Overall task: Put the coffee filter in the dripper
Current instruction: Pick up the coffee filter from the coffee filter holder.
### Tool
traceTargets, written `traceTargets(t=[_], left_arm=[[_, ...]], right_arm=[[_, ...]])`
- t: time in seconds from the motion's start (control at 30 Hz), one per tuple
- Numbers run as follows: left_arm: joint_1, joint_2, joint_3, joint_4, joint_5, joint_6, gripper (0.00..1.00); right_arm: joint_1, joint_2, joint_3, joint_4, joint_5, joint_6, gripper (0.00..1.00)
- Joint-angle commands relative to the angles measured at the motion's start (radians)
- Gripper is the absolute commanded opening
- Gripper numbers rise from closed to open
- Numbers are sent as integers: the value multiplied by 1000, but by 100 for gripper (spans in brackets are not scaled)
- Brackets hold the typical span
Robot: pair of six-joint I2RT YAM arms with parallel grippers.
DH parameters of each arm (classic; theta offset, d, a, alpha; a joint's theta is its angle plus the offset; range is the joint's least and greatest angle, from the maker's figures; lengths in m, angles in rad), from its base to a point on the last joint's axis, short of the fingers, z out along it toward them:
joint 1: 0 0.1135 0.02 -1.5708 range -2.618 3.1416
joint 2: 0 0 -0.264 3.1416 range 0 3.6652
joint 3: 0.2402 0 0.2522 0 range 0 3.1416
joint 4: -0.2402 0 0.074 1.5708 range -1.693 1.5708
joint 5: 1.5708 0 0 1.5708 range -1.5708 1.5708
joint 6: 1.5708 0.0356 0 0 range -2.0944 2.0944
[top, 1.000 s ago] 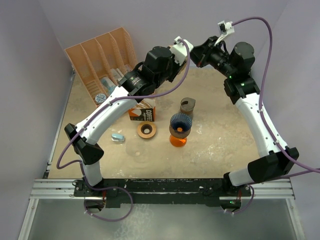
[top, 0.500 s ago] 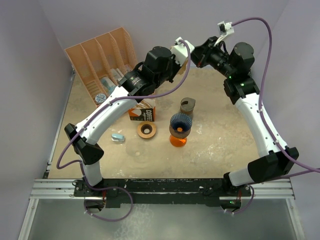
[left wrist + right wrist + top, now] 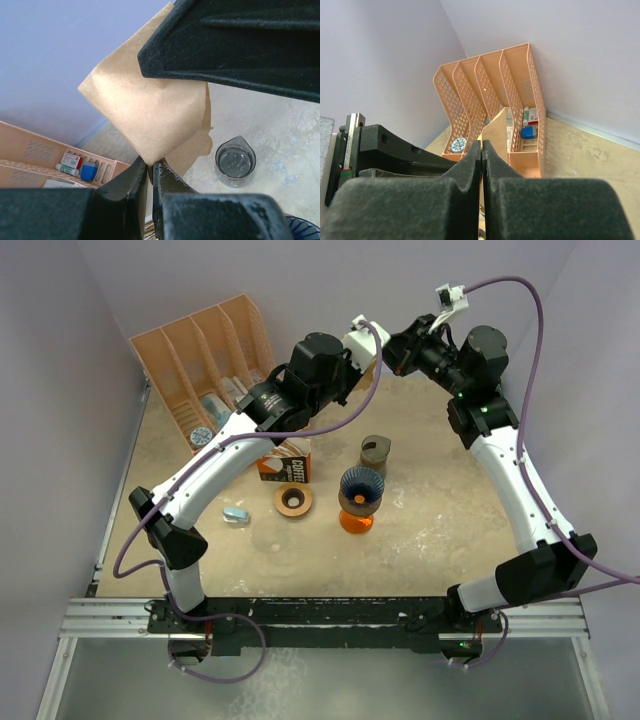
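Two robot arms meet high above the far side of the worktop. The left gripper is clamped on a corner of the brown paper coffee filter, and the right gripper is clamped on its edge. Below, mid-worktop, the blue dripper stands empty. The filter has yet to go in.

Plain lavender walls close in the left, far and right sides. The worktop is a mottled, sandy beige slab under soft, even light. A silver aluminium rail runs along its near edge.
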State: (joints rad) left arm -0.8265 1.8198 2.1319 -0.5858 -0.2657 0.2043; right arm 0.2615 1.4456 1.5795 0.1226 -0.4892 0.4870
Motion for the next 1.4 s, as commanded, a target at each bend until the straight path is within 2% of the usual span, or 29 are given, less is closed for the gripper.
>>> traceTargets(t=[0.0, 0.27, 0.37, 0.73, 0.87, 1.13, 1.37], left_arm=[[-5, -9, 17, 29, 13, 20, 2], [-6, -13, 13, 24, 23, 14, 0], [-5, -16, 13, 21, 23, -3, 0], [0, -30, 5, 14, 13, -106, 0], [31, -41, -4, 18, 55, -173, 0], [116, -65, -36, 42, 196, -335, 0], [163, -78, -53, 72, 275, -481, 0]], right_arm=[[-4, -33, -1, 61, -18, 7, 0], [-5, -31, -5, 67, -25, 2, 0], [-6, -31, -6, 70, -31, -9, 3], [-11, -67, 9, 41, 2, -164, 37], [-14, -89, 18, 20, 20, -233, 51], [-16, -122, 27, -10, 31, -332, 66], [-16, -132, -9, 8, -29, -383, 70]])
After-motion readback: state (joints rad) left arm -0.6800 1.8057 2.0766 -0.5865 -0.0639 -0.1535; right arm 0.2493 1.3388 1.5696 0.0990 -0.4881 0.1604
